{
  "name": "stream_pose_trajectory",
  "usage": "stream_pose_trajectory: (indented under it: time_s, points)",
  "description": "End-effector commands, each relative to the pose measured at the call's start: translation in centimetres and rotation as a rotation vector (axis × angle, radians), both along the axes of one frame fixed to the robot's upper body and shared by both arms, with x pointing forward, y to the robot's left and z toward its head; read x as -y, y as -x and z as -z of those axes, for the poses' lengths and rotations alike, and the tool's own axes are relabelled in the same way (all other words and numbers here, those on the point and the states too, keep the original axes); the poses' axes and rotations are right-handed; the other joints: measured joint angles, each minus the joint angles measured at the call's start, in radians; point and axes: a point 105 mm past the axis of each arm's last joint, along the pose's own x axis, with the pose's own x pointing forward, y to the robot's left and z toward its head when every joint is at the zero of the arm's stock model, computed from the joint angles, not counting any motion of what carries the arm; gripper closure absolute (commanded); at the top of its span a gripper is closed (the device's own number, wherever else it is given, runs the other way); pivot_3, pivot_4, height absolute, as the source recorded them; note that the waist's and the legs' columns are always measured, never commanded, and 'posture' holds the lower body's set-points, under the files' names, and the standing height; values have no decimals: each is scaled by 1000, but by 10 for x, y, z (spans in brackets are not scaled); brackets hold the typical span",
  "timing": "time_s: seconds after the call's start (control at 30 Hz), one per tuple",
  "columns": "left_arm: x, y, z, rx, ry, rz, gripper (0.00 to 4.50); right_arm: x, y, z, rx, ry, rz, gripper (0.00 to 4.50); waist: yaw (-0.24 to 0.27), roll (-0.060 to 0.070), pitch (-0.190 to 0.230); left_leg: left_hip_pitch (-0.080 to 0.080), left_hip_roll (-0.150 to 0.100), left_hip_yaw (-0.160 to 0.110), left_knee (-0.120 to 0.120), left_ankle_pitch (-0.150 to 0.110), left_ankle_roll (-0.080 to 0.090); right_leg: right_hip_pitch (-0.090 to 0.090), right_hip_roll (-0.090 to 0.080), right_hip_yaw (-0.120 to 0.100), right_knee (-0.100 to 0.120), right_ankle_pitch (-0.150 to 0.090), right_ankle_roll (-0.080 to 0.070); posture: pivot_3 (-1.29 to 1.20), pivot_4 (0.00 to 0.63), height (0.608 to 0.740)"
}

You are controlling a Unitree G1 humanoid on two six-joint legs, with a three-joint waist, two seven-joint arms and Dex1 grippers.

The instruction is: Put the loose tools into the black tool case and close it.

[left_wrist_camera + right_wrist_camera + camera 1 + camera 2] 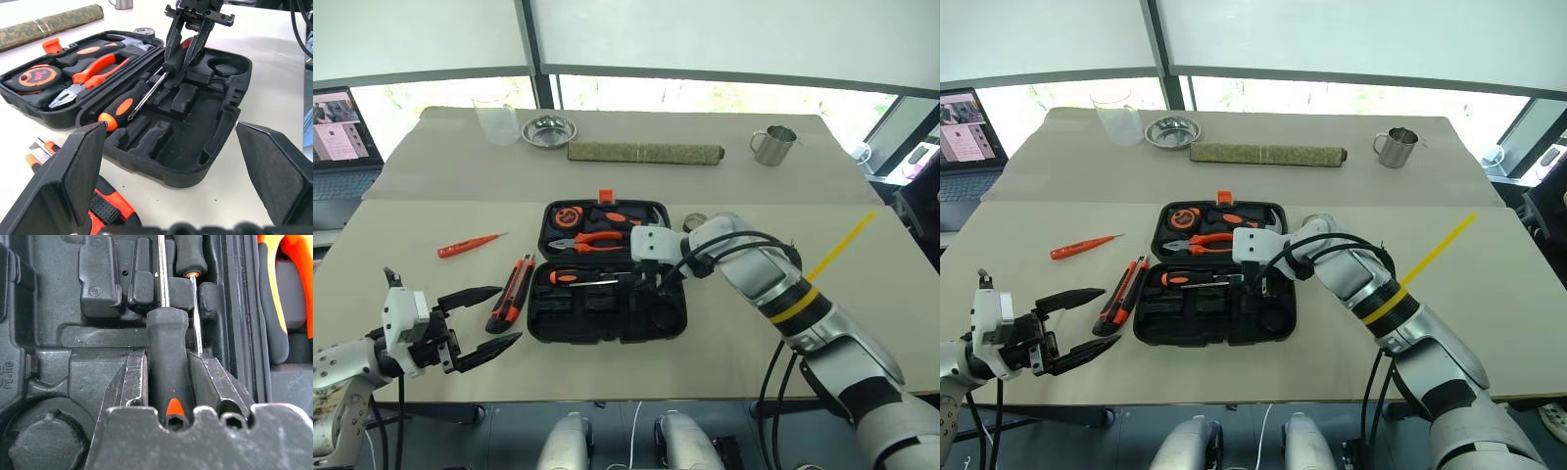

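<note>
The black tool case (558, 328) lies open in the middle of the table. My right gripper (651, 284) reaches down into its front half, shut on a black-handled screwdriver (167, 333) that is tilted above the recesses. Beside it in the case lies a black-and-orange screwdriver (122, 105). To the left of the case, the orange-and-black utility knife (512, 292) and a slim orange screwdriver (470, 245) lie loose on the table. A dark tape roll (145, 31) sits behind the case's right corner. My left gripper (509, 313) hovers open just left of the knife, holding nothing.
The case's rear half holds orange-handled pliers (599, 241) and a tape measure (567, 216). At the table's back stand a clear cup (496, 122), a metal bowl (548, 129), a rolled mat (646, 152) and a metal mug (773, 145). A laptop (342, 127) is far left.
</note>
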Motion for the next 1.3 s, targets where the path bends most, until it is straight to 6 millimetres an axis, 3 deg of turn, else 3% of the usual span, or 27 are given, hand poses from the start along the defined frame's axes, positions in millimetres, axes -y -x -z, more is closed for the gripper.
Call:
stream_pose_trajectory:
  time_s: [0.03, 0.13, 0.23, 0.33, 0.37, 0.5, 0.7, 1.17, 1.23, 1.3]
  points:
    - [0, -1, -9, 34, -13, -3, 0, -4, 3, -16, 5, -48, -56, 1652, 0, 0, 0, 0, 0, 0, 0, 0, 0, 0, 0, 0, 0, 0, 0, 0, 150, 740]
    - [-1, -1, -9, 34, -13, -6, 0, -3, 6, -30, -7, -91, -88, 668, 0, 0, 0, 0, 0, 0, 0, 0, 0, 0, 0, 0, 0, 0, 0, 0, 150, 740]
    - [-1, -2, -8, 34, -13, -10, 0, -2, 7, -52, -19, -195, -117, 668, 0, 0, 0, 0, 0, 0, 0, 0, 0, 0, 0, 0, 0, 0, 0, 0, 150, 740]
    - [-1, -3, -8, 35, -14, -10, 0, -1, 2, -56, -5, -266, -114, 668, 0, 0, 0, 0, 0, 0, 0, 0, 0, 0, 0, 0, 0, 0, 0, 0, 150, 740]
    - [-1, -4, -8, 35, -15, -10, 0, -2, 0, -54, -22, -300, -97, 1202, 0, 0, 0, 0, 0, 0, 0, 0, 0, 0, 0, 0, 0, 0, 0, 0, 150, 740]
    - [-1, -5, -8, 32, -20, -11, 0, -6, 3, -33, -56, -327, -87, 2348, 0, 0, 0, 0, 0, 0, 0, 0, 0, 1, 0, 0, 0, 0, 0, 0, 150, 740]
    - [0, -6, -6, 22, -35, -5, 0, -13, 2, 0, -61, -313, -63, 4461, -1, 0, 0, 0, 0, 1, 0, 0, 0, 0, 0, 0, 0, 0, 0, 0, 150, 740]
    - [-2, -6, -6, 18, -56, -15, 0, -12, -2, 39, -113, -241, -23, 4461, -10, -1, -1, 8, 1, 2, 0, 0, -1, 6, 1, 0, 1, 1, -2, 0, 150, 740]
    - [-2, -6, -6, 16, -58, -20, 0, -13, -1, 40, -107, -242, -34, 4461, -13, -1, -1, 9, 1, 2, 0, 1, -1, 7, 2, 0, 1, 1, -2, 0, 150, 740]
    - [-4, -4, -6, 14, -60, -32, 0, -19, 1, 24, -91, -328, -62, 4461, -16, -1, -1, 10, 1, 2, 0, 1, -1, 7, 2, 0, 1, 1, -2, 0, 150, 740]
